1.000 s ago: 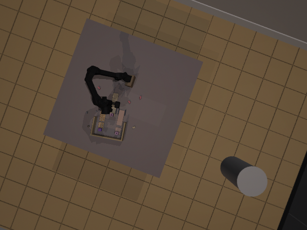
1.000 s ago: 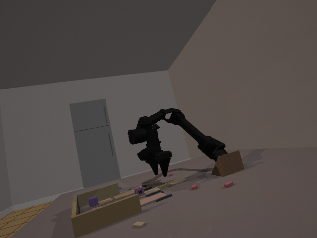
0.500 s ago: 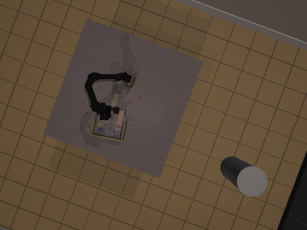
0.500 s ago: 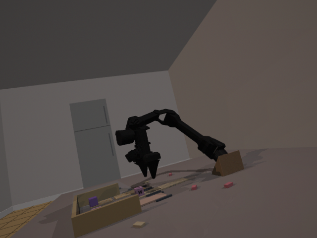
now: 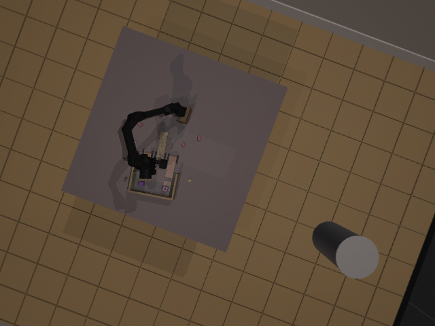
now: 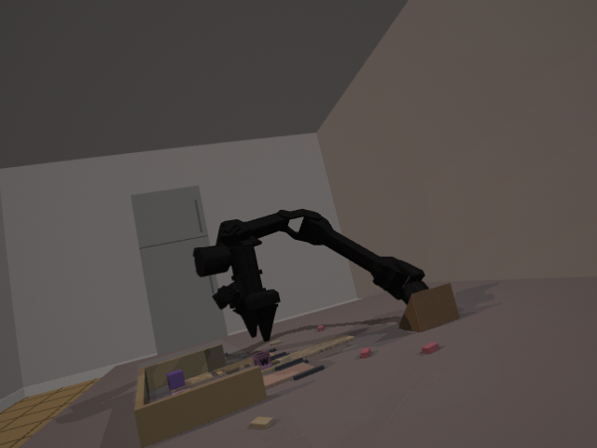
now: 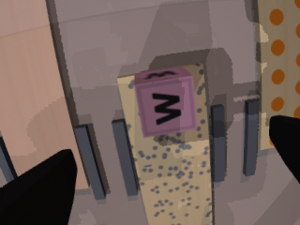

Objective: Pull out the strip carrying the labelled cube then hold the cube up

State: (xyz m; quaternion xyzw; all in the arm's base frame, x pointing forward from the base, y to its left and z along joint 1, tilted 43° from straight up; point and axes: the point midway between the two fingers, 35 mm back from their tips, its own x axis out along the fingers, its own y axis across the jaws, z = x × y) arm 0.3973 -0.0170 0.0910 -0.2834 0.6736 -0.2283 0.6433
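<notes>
The labelled cube (image 6: 262,359) (image 7: 169,105), pink-purple with a black W, sits on the far end of the speckled strip (image 5: 162,142) (image 6: 313,349) (image 7: 175,187). That strip reaches out of the open side of the walled frame, towards the arm's base. My gripper (image 6: 260,337) (image 7: 174,143) is open and empty above the cube, with one fingertip to each side in the wrist view. A plain pink strip (image 5: 170,166) (image 7: 28,70) and an orange-dotted strip (image 7: 288,61) lie on either side. In the top view the arm hides the fingers.
Dark guide bars (image 7: 89,161) (image 7: 217,141) flank the speckled strip. A wooden wall (image 5: 151,194) (image 6: 202,405) encloses the far part. Inside are a purple cube (image 5: 141,183) (image 6: 175,379) and another pinkish cube (image 5: 165,188). Small red blocks (image 5: 183,144) (image 6: 430,347) lie outside.
</notes>
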